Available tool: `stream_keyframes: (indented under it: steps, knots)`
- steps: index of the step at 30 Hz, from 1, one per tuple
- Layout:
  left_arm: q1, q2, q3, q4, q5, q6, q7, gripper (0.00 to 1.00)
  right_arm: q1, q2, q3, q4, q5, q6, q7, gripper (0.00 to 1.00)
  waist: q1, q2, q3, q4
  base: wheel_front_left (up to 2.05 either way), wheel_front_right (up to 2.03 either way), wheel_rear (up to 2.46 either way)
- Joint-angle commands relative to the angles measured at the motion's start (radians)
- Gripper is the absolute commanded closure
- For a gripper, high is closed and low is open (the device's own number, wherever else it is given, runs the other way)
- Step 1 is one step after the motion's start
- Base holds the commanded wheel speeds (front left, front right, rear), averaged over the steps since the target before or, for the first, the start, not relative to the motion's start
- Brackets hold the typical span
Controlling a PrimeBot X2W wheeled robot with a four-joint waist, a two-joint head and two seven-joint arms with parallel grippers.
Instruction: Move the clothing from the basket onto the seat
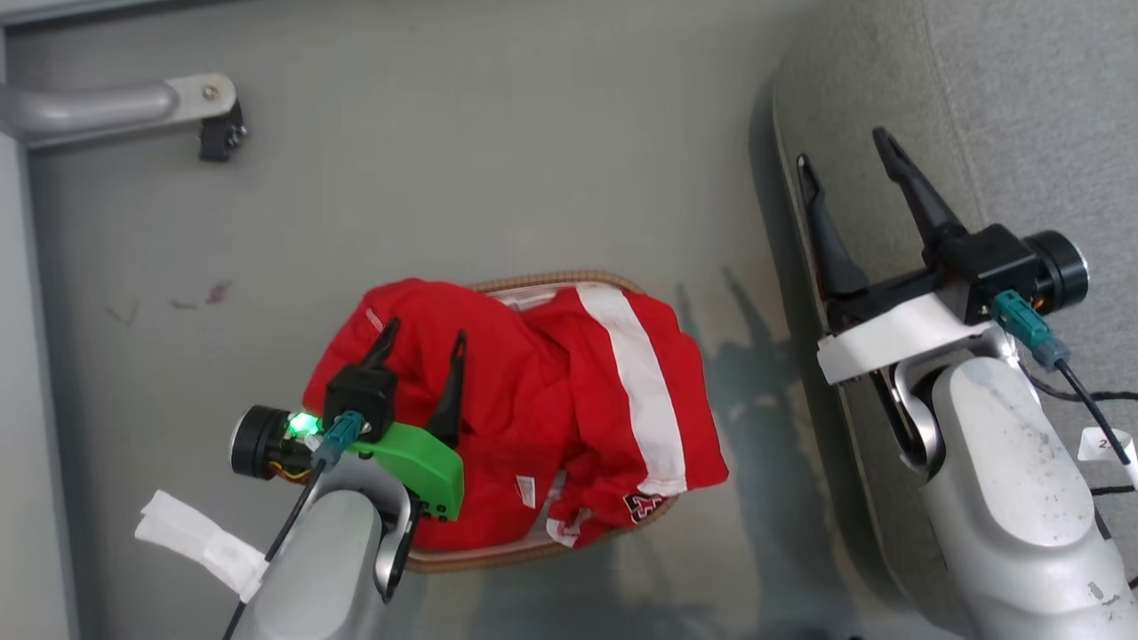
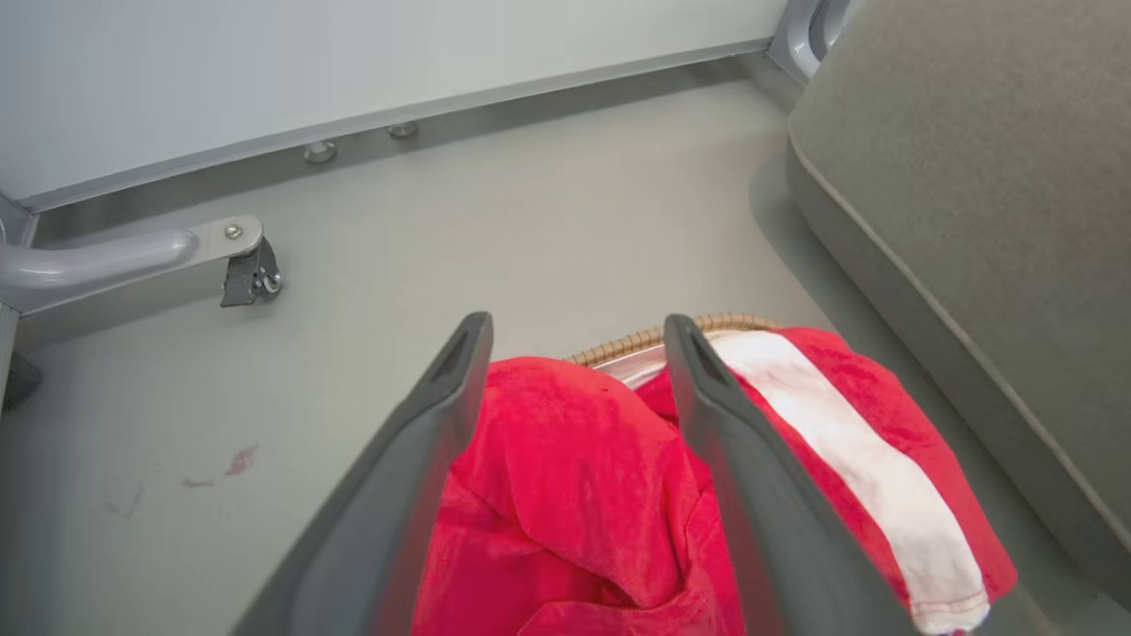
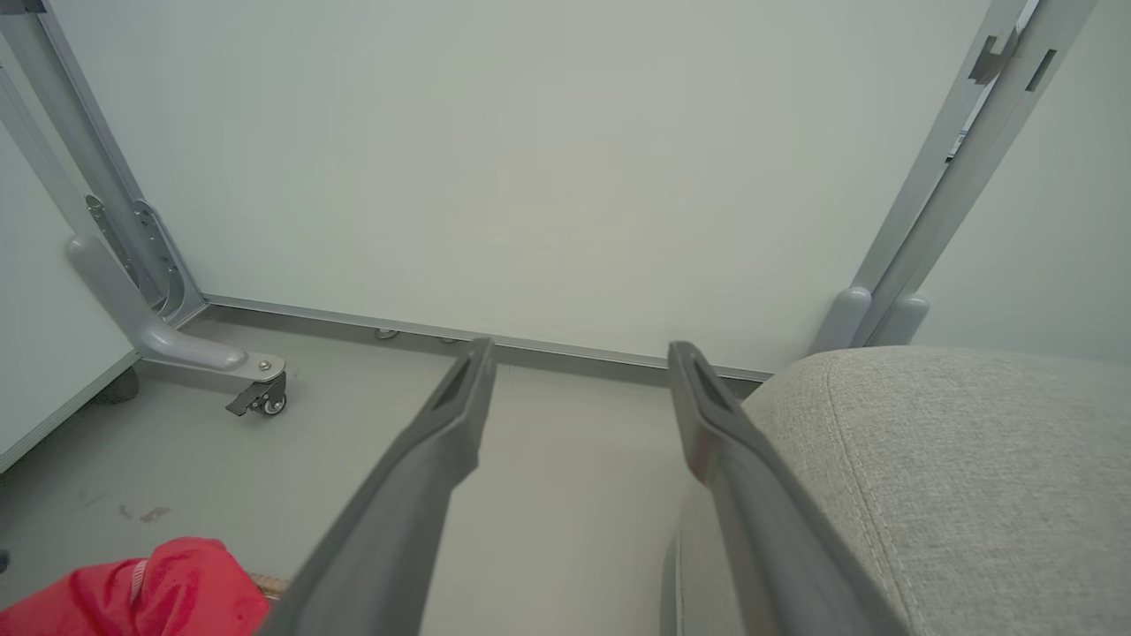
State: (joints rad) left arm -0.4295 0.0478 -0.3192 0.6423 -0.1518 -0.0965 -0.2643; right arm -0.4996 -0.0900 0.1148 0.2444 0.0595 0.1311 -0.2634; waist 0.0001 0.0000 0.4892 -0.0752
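The right gripper, nearest on the right, hangs with its two fingers spread wide and nothing between them, over the left edge of the seat. The left gripper is likewise spread wide and empty, close over the clothing, which lies heaped in the basket on the floor, left of the seat

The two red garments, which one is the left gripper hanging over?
The plain red garment, on the basket's left; the other garment has a broad white stripe.
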Motion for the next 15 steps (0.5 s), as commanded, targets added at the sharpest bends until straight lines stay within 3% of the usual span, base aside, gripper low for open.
stream_keyframes:
  steps: [1,15]
  knots:
    - [-0.032,0.005,-0.001,0.011,0.019,-0.004,-0.001,0.0,-0.019,-0.001,0.005,-0.011,-0.009,-0.001,-0.002,0.0,-0.0001,0.0,0.105,-0.039,0.0,0.0,0.0]
    - [-0.151,0.008,-0.023,0.186,0.064,-0.027,-0.001,0.0,-0.092,0.015,0.038,-0.086,-0.014,-0.001,-0.002,0.0,-0.0001,0.0,0.271,-0.111,0.0,0.0,0.0]
